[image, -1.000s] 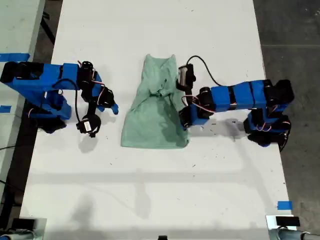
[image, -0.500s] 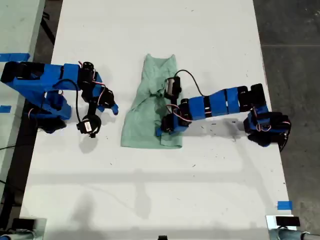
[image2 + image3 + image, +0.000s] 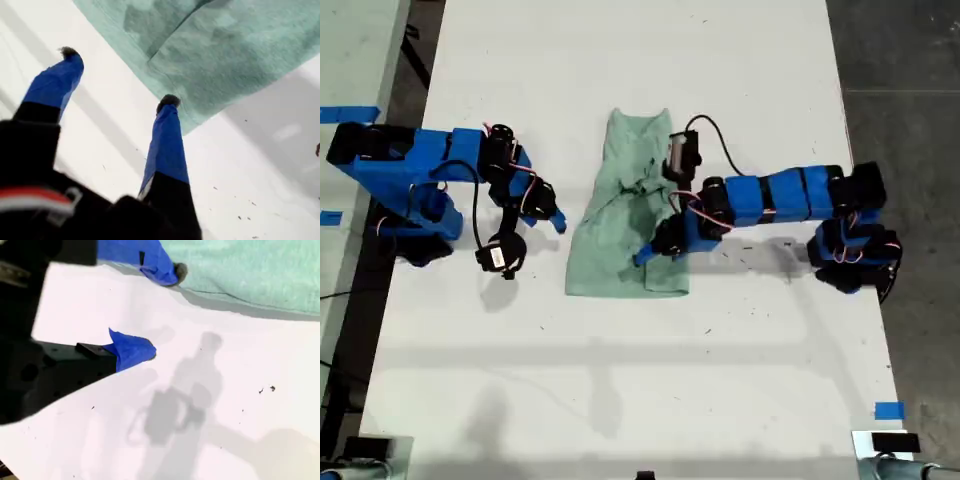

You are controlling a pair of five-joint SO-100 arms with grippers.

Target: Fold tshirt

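The tshirt [image 3: 628, 215] lies partly folded on the middle of the white desk [image 3: 740, 60], its collar end toward the far edge and its hem toward the near edge in the exterior view. My first gripper [image 3: 117, 75] hovers with jaws wide and empty at a cloth edge, and my second gripper [image 3: 155, 310] stands likewise wide and empty just beside the cloth. The fabric looks light, soft and limp, likely to sag and crease, so a hem corner or a sleeve edge seems the best hold.

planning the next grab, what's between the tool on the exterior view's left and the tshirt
Only a narrow strip of bare white table separates that tool from the tshirt. The exterior view shows it.
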